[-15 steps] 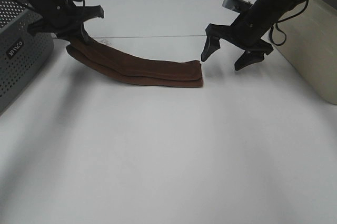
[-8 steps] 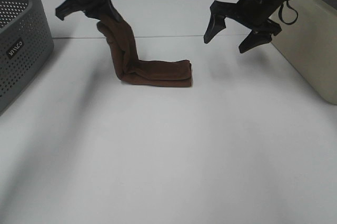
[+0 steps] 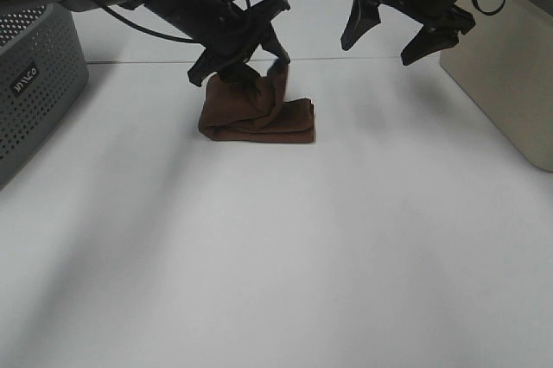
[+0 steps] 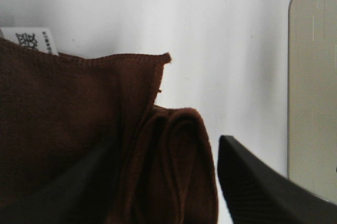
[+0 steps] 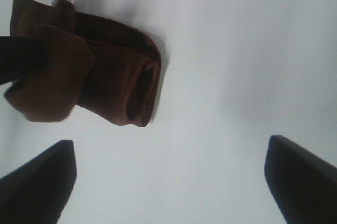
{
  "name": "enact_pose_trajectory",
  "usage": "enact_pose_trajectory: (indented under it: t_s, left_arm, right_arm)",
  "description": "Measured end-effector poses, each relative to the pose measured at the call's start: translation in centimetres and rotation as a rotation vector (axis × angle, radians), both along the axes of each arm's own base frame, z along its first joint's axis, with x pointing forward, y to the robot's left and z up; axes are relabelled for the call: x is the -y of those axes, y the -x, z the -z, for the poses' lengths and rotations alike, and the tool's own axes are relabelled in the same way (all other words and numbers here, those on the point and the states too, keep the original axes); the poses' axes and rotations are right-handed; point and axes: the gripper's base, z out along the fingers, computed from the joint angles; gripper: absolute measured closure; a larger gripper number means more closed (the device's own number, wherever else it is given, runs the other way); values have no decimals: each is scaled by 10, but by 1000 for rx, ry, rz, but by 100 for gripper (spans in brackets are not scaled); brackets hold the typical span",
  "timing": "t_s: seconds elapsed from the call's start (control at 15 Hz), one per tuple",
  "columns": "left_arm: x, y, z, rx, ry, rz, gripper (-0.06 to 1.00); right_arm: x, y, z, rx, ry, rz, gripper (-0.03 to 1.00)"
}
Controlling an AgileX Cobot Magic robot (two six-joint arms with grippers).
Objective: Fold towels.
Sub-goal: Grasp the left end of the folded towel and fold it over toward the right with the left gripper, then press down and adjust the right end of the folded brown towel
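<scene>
Over its lower half, towel now doubled by left end effector.

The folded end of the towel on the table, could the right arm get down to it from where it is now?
Probably yes. The right gripper hangs open above the table, and the towel has its folded end facing that side with bare table between. The left gripper holds the other end, away from that approach.

Tag print too small
</scene>
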Motion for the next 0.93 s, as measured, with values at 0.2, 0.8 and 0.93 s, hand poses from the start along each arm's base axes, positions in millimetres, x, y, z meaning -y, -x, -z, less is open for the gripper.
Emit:
enact_pose_trajectory:
  t_s: [0.2, 0.8, 0.93]
  left_arm:
    - [1, 0, -9, 26, 21, -5, 24]
    - [-81, -21, -64, 216, -123, -9, 23]
    - [-88, -21, -62, 195, -130, -6, 23]
  right_arm:
    - [-3, 0, -1, -4, -38, 4, 6]
    - [-89, 7, 6, 30, -468, -202, 6]
    - [-107, 6, 36, -21, -533, -219, 6]
